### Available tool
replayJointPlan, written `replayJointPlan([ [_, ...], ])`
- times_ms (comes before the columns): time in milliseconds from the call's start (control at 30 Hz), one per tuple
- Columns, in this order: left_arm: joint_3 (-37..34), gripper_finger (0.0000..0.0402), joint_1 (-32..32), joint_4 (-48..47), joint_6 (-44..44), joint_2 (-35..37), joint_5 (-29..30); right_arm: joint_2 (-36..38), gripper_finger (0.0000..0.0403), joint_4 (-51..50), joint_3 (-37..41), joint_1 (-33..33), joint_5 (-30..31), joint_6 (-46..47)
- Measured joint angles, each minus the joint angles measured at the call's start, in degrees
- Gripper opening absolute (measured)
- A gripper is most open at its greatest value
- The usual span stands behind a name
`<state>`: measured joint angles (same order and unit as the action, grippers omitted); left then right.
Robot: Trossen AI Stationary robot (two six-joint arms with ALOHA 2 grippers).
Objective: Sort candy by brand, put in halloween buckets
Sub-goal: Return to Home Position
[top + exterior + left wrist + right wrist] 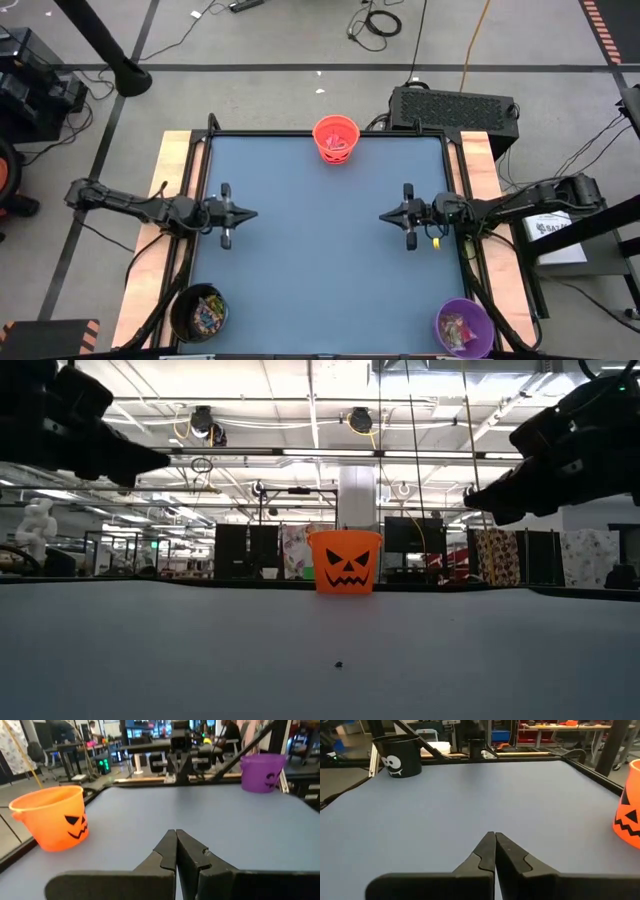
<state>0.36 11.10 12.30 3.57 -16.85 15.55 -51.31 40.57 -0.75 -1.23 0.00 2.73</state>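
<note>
Three halloween buckets stand upright on the blue table. The orange bucket sits at the middle of the far edge, the black bucket at the near left corner, the purple bucket at the near right corner. Candy in shiny wrappers lies inside the black bucket, and more candy fills the purple one; some candy shows in the orange one. My left gripper hovers shut at the table's left side, pointing right. My right gripper hovers shut at the right side, pointing left. Both hold nothing.
A tiny dark speck lies on the table's middle. Wooden side rails and a black frame border the blue surface. A black box stands beyond the far right corner. Open table lies between the two grippers.
</note>
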Motion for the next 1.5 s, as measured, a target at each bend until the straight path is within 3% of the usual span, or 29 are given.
replayJointPlan([
  [233,0.0,0.0003,0.01,-5.78,-0.19,5.37,0.97,4.72,0.0,-1.58,0.0,-1.41,-0.35,-0.4],
  [400,-0.02,0.0003,-0.01,-8.61,-0.11,9.65,3.65,12.35,0.0,-10.79,-0.02,-2.23,-0.34,1.06],
  [667,-0.04,0.0003,-0.13,-8.81,3.34,13.54,2.67,24.85,0.0,-21.23,-0.04,-2.21,-0.34,1.58],
  [900,-0.04,0.0003,-3.57,-8.85,4.86,14.65,0.65,33.43,0.0,-29.48,-0.04,-2.56,-0.19,0.61],
  [1033,-0.04,0.0003,-6.07,-8.02,4.37,15.32,-4.4,37.58,0.0,-30.26,-0.04,-3.14,-0.28,-0.08],
  [1200,-0.07,0.0003,-8.81,-5.1,4.42,15.49,-7.7,40.74,0.0,-31.69,-0.04,-3.21,-1.52,-2.01],
  [1500,-0.07,0.0003,-14.41,-8.17,3.34,15.51,-12.63,46.37,0.0,-39.06,-0.04,-5.61,-1.63,-0.16],
])
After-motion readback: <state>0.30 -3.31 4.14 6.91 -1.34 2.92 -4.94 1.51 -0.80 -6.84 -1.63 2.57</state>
